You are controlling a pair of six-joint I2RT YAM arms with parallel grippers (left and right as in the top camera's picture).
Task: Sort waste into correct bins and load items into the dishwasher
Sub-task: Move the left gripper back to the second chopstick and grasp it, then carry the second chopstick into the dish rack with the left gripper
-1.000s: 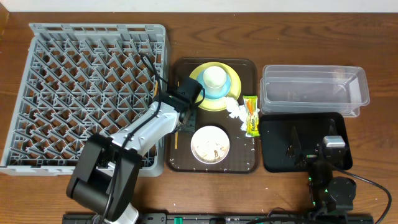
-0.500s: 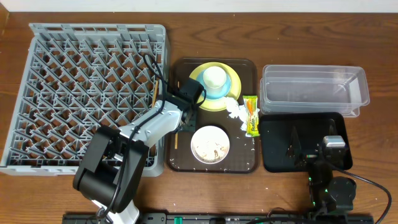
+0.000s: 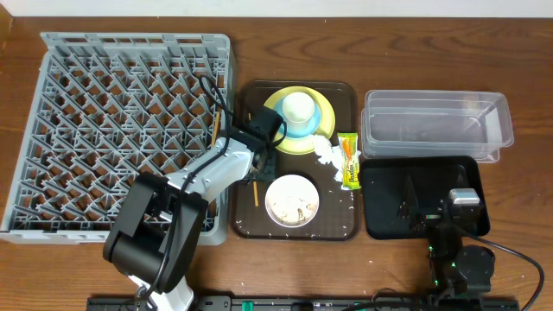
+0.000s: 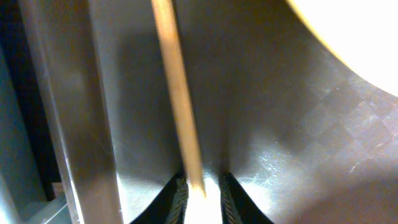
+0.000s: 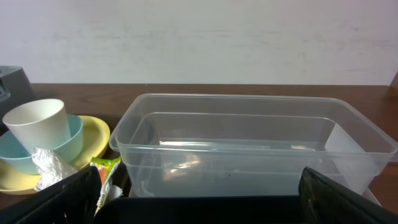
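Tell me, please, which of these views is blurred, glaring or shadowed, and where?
Left wrist: very close, so the chopstick is soft-edged, and the plate in the top right corner is washed out. Right wrist: the clear tub is sharp, while the fingers are dark, blurred shapes in the bottom corners. Overhead: evenly lit and sharp.

Only a narrow lane of brown tray (image 3: 246, 223) lies between dish rack (image 3: 226, 60) and white bowl (image 3: 292, 199), a chopstick (image 3: 254, 193) in it.

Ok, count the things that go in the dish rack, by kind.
Plate: 1
Bowls: 2
Cup: 1
Chopsticks: 2
Total: 6
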